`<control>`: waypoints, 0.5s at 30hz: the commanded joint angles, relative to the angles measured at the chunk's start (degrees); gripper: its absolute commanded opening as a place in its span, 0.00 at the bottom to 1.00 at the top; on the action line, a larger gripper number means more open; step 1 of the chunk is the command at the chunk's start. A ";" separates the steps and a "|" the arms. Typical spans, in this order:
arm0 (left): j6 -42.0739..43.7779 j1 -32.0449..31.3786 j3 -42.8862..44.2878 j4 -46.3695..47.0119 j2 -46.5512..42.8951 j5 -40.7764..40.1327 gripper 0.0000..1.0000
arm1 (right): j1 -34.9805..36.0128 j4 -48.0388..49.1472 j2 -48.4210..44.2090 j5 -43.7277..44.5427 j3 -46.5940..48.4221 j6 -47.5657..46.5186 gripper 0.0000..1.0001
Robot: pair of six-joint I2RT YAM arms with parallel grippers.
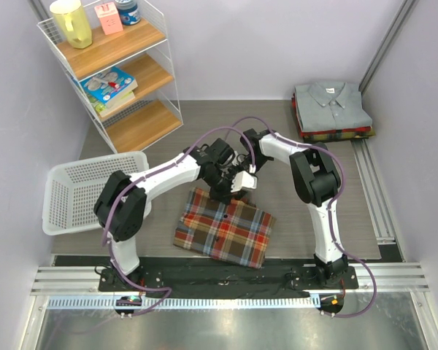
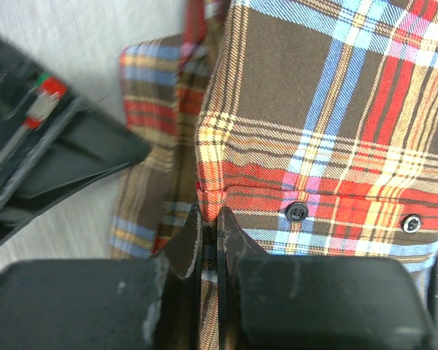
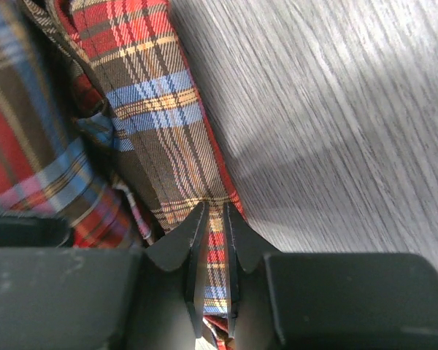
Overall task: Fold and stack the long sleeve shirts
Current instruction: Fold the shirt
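A red, brown and cream plaid flannel shirt (image 1: 225,232) lies folded into a rectangle on the table in front of the arms. My left gripper (image 1: 220,191) sits at its far edge, shut on a fold of the plaid cloth (image 2: 210,211). Right beside it, my right gripper (image 1: 242,182) is part open around a plaid strip (image 3: 216,219) at the same edge. The left wrist view shows two dark buttons (image 2: 297,212) on the shirt front. At the back right is a stack of folded shirts (image 1: 331,111), the top one grey with a collar and buttons.
A white mesh basket (image 1: 87,191) stands on the left of the table. Behind it is a wire and wood shelf unit (image 1: 117,69) holding a yellow jug, boxes and books. A metal rail (image 1: 372,189) runs along the right side.
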 commanded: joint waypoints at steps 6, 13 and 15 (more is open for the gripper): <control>1.68 3.03 5.55 2.08 4.62 -1.14 0.00 | 0.18 1.29 -1.38 2.08 -0.22 -1.80 0.19; 1.51 4.26 6.43 3.31 6.39 -1.75 0.00 | 0.18 0.94 -1.21 2.34 0.30 -2.24 0.19; 0.72 4.44 6.26 4.35 6.13 -2.10 0.00 | 0.09 0.94 -1.03 2.52 0.48 -2.32 0.19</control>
